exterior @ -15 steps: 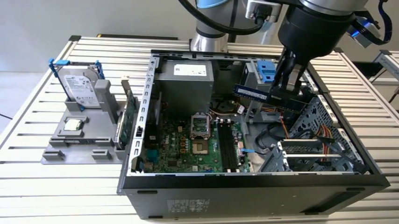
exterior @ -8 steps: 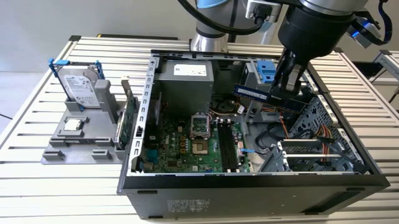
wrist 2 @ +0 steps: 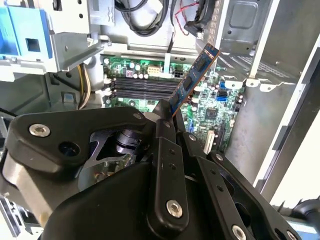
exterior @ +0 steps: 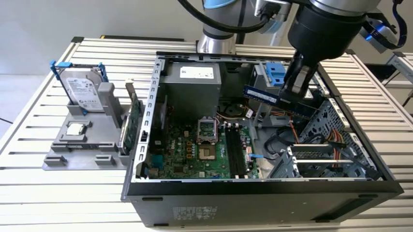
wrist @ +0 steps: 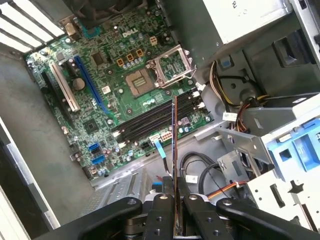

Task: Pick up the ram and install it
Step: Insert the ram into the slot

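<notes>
I hold the ram, a thin blue-green stick, in the air over the open computer case. It hangs level above the case's back right part in the exterior view. My gripper is shut on the middle of it. In the first wrist view the ram appears edge-on between the fingers, pointing toward the dark memory slots on the green motherboard. In the second wrist view the ram rises at a slant from the gripper, with the slots beyond it.
A silver hard drive with blue clips and a green expansion card stand on a grey holder at the exterior view's left. Inside the case are the grey power supply, a perforated drive cage and loose cables.
</notes>
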`<state>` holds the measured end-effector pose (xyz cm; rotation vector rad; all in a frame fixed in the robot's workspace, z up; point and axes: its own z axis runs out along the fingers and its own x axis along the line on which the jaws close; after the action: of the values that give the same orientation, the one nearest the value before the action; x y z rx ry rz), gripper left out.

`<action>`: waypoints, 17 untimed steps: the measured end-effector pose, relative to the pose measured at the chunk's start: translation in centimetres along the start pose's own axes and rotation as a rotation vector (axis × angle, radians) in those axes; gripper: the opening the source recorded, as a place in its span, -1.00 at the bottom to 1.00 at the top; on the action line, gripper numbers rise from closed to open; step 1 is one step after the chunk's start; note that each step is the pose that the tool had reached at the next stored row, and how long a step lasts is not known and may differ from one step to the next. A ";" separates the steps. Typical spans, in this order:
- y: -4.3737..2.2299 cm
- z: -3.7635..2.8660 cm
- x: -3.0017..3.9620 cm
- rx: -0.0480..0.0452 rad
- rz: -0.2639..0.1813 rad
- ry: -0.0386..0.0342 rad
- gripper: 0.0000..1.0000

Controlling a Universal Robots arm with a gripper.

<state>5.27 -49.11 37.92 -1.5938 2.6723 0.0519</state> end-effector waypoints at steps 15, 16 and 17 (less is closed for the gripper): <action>0.00 0.04 0.00 0.0069 0.162 -0.0022 -1.00; 0.00 0.04 0.00 0.0074 0.173 -0.0023 -1.00; 0.00 0.04 0.00 0.0078 0.184 -0.0025 -1.00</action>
<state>5.27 -49.12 37.88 -1.3401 2.8050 0.0474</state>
